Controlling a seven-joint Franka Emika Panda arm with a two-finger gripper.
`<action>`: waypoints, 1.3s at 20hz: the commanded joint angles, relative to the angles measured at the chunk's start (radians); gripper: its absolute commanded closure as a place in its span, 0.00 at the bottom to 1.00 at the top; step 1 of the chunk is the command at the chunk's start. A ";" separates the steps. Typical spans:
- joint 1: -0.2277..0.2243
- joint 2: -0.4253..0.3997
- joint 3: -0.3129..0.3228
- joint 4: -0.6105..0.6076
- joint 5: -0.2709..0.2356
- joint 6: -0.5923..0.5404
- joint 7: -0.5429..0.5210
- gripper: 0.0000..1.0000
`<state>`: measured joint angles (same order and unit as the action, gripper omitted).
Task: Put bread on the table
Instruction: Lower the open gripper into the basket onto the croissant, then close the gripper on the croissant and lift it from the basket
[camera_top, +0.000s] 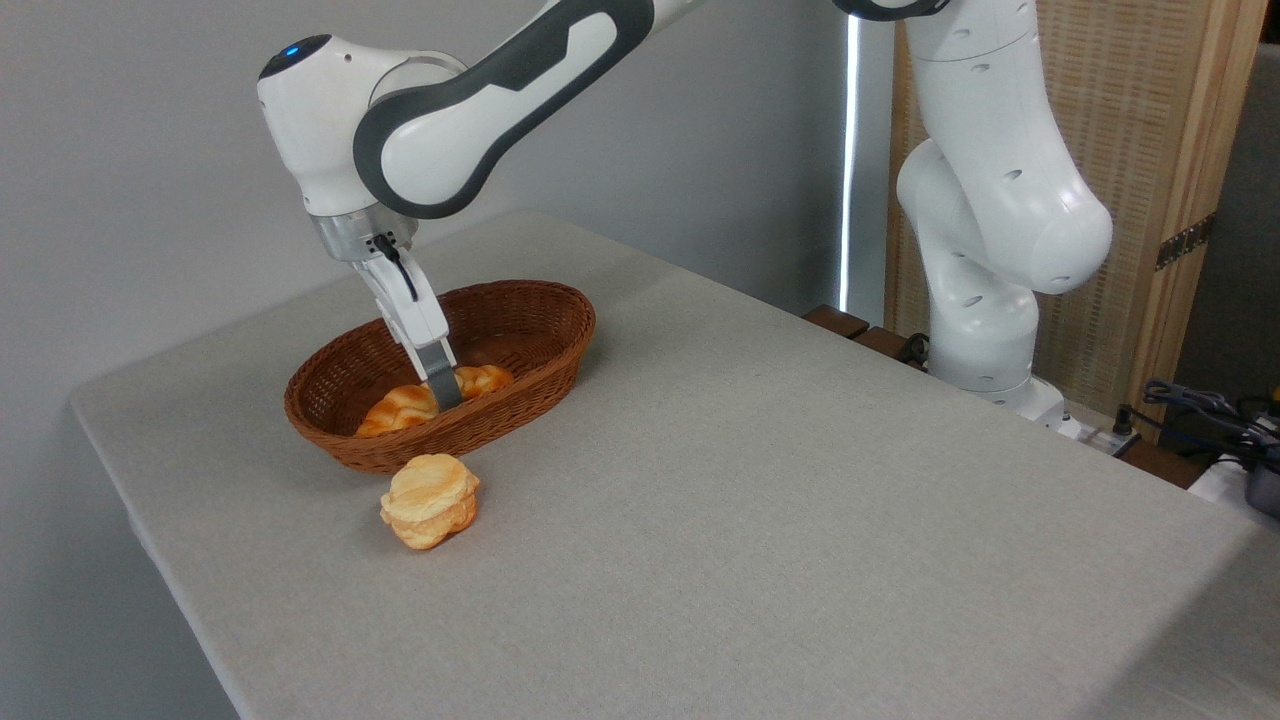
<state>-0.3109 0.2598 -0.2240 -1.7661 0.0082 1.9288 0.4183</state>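
While the bread (415, 402) lies inside the wicker basket (520, 400) at left centre, we see the gripper (445, 392) reaching onto it, jaws apparently clenched around its middle. A bun (430, 500) sits on the table (750, 520) just below.

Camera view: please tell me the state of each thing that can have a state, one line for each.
Bread: lying in the basket, not on the table, partly hidden by the near rim.
Bun: resting on the table, in front of the basket, apart from it.
Basket: upright on the table, holding the bread.
Gripper: lowered into the basket at the bread; open or shut cannot be told.
Table: carries the basket and the bun.
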 joint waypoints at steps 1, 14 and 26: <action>-0.013 0.010 0.008 0.010 0.007 -0.011 -0.010 0.85; -0.013 -0.097 -0.025 0.017 -0.010 -0.040 -0.020 0.82; 0.003 -0.240 0.192 0.013 -0.050 -0.192 0.078 0.82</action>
<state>-0.3020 0.0341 -0.0994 -1.7421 -0.0183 1.7666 0.4421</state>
